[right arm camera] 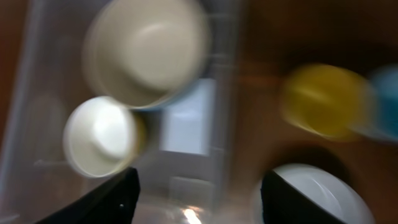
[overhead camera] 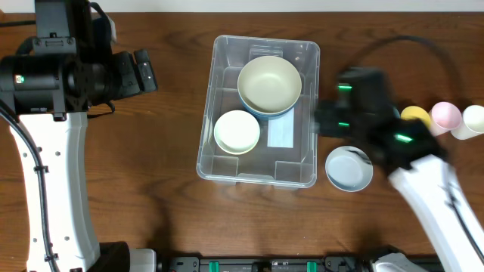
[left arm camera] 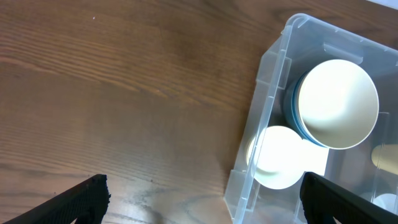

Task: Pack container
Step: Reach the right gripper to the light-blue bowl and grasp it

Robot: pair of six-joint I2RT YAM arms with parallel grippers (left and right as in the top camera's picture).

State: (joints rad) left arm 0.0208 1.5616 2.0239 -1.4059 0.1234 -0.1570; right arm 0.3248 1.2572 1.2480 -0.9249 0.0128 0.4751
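Note:
The clear plastic container (overhead camera: 261, 175) stands mid-table with a white label (overhead camera: 280, 133) on its base. Inside it a large cream bowl (overhead camera: 269, 83) sits in a blue bowl, and a small pale bowl (overhead camera: 237, 131) lies beside them. The container (left arm camera: 268, 99) and both bowls also show in the left wrist view. My left gripper (left arm camera: 202, 199) is open and empty above bare table, left of the container. My right gripper (right arm camera: 198, 196) is open and empty over the container's right wall (right arm camera: 227, 93); its view is blurred. A white bowl (overhead camera: 349, 168) lies on the table right of the container.
A yellow cup (overhead camera: 414, 115), a pink cup (overhead camera: 445, 116) and a white cup (overhead camera: 473, 119) lie at the right edge. In the right wrist view the yellow cup (right arm camera: 323, 99) and a blue thing (right arm camera: 387, 99) show blurred.

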